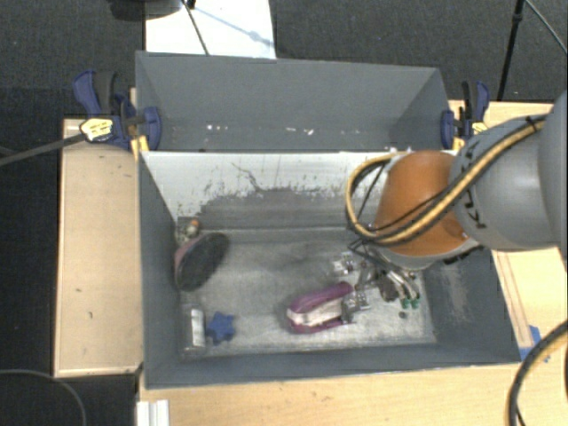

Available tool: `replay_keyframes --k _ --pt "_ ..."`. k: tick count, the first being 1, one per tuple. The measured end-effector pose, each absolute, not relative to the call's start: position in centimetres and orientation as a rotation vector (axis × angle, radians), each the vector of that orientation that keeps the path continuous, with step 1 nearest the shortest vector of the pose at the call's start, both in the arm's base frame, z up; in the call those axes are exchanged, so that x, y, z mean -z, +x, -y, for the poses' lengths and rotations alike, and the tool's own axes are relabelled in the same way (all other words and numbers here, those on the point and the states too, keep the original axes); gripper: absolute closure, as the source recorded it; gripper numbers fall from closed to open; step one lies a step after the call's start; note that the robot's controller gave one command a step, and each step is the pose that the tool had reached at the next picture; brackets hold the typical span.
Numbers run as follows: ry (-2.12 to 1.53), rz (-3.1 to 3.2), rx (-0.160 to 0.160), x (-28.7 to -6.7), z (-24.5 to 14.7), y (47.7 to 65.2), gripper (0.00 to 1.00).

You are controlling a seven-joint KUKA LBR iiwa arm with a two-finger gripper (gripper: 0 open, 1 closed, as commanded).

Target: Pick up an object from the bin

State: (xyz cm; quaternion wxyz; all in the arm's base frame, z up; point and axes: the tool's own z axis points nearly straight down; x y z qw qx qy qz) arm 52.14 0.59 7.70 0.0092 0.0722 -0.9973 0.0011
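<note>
My gripper [359, 293] hangs low over the bin floor, right of centre, under the orange wrist cover. Its fingertips sit at the right end of a purple and white oblong thing [315, 311] that lies flat on the floor. The fingers look close to that end, touching or nearly so, and I cannot make out whether they are round it. A small green bit [407, 304] lies just right of the gripper.
A dark oval brush-like thing [199, 260] leans against the left wall. A small blue piece [220, 327] and a pale clear block [193, 324] lie in the front left corner. The arm covers the bin's right part.
</note>
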Motion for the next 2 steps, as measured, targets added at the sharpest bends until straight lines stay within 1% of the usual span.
replay_keyframes --k 1,2 --pt "0.308 3.135 -0.002 -19.9 0.7 50.5 1.00" --pt "0.828 3.038 -0.005 -26.6 4.8 50.1 1.00"
